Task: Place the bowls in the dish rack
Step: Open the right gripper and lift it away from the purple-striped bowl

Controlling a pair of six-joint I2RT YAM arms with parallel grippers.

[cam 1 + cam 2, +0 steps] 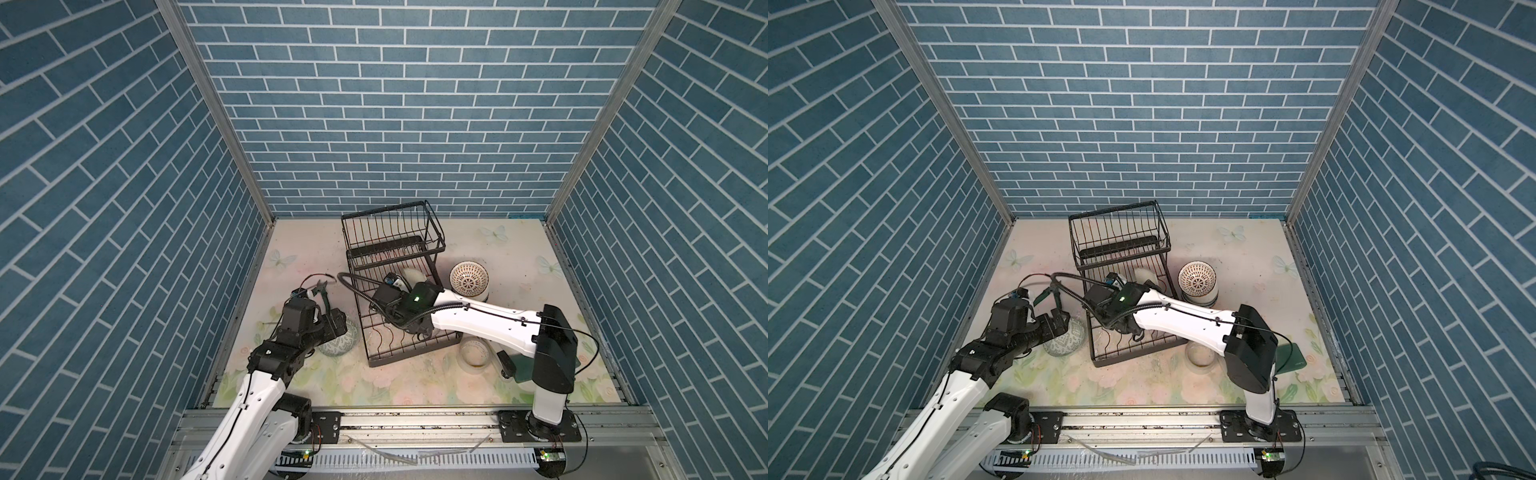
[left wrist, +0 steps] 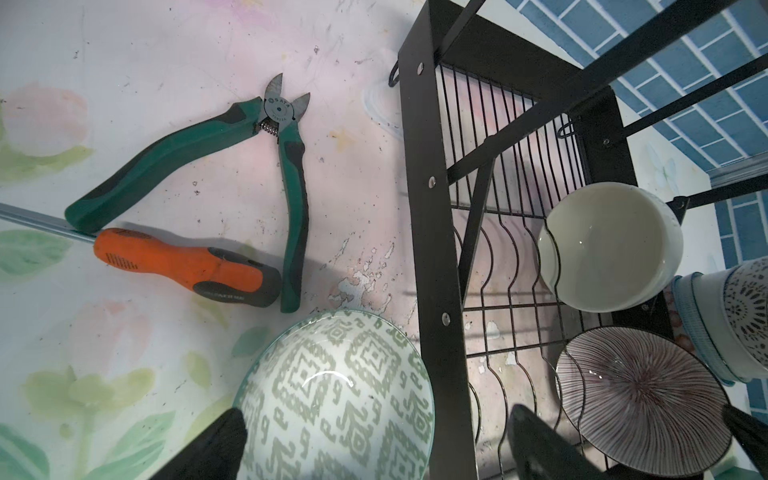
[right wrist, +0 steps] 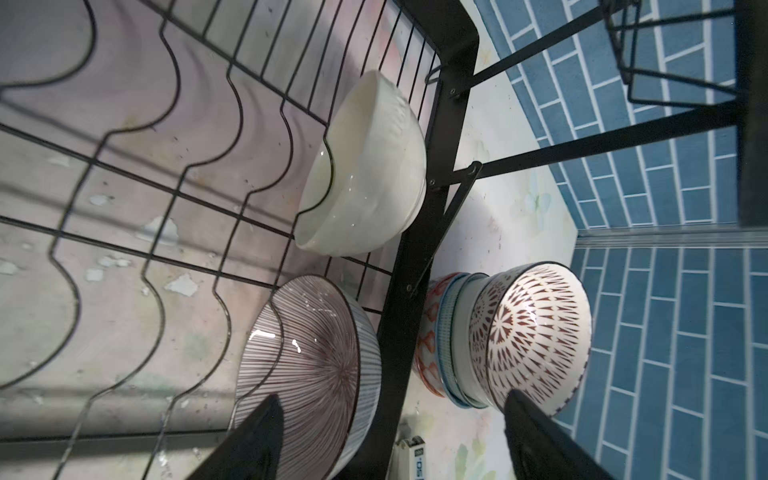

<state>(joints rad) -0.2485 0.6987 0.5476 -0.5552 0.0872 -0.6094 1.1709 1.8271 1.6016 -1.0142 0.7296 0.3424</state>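
Observation:
The black wire dish rack (image 1: 390,232) stands mid-table. On edge in its lower tray's dividers are a cream bowl (image 3: 365,174) and a brown-striped bowl (image 3: 307,365). My right gripper (image 3: 395,440) is open above the tray, one finger before the striped bowl, the other before a stack of bowls (image 1: 469,282) topped by a lattice one, just outside the rack's right side. A pale green patterned bowl (image 2: 336,399) sits on the table against the rack's left side. My left gripper (image 2: 374,449) hangs open over it, straddling the bowl and the rack's frame (image 2: 432,232), holding nothing.
Green-handled pliers (image 2: 286,166) and an orange-handled screwdriver (image 2: 187,266) lie on the table left of the rack, beyond the green bowl. A translucent whitish ring (image 1: 473,353) sits at the rack's front right corner. A flat dark green object (image 1: 1292,358) lies under the right arm.

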